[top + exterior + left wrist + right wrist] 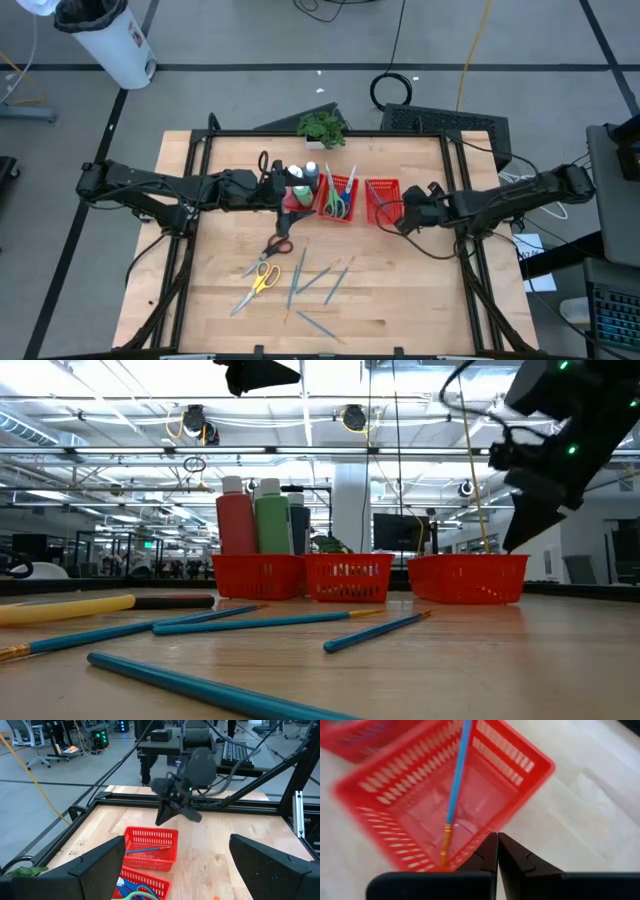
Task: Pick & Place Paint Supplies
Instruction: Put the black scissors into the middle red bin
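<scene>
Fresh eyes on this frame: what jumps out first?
The row of three red baskets at the table's middle back stands out: bottles in the left one, scissors in the middle one, and a single blue brush in the right one. The right gripper hangs shut just above that right basket. In front, loose brushes and yellow-handled scissors lie scattered on the wood, while the left gripper, open, sits over the baskets' left end.

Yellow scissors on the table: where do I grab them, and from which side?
Take the yellow scissors at the narrow neck between loops and blades, coming straight down from above: they lie flat on the table, so no edge is raised for a sideways grip. The open left hand is nearer.
</scene>
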Controlling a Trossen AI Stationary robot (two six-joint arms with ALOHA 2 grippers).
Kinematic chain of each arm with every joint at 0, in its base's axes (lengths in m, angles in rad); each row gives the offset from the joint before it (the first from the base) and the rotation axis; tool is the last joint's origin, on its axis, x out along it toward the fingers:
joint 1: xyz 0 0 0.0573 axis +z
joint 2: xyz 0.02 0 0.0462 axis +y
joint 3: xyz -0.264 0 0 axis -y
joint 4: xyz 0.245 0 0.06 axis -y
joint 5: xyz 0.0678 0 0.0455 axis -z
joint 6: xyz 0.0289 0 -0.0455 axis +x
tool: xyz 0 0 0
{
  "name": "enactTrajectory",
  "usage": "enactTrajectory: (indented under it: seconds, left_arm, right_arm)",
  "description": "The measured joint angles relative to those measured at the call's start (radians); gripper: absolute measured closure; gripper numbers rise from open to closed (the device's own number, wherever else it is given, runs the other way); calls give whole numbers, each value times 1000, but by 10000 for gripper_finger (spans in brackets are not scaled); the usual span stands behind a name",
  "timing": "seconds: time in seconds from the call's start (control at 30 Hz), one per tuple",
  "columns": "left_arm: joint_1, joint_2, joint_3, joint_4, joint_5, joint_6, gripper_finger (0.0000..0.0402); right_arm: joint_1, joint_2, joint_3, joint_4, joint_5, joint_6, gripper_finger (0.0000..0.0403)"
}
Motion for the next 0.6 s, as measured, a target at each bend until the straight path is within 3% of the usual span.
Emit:
enactTrajectory:
  seconds: [0.27, 0.43, 0.6]
  left_arm:
    - [0, 0, 0, 0, 0, 0, 36]
    - [0, 0, 0, 0, 0, 0, 36]
    - [0, 0, 0, 70, 0, -54, 36]
  right_arm:
    - [130, -167, 0, 43, 69, -57, 403]
    - [197, -229, 0, 226, 116, -260, 403]
    - [243, -223, -14, 536, 128, -558, 403]
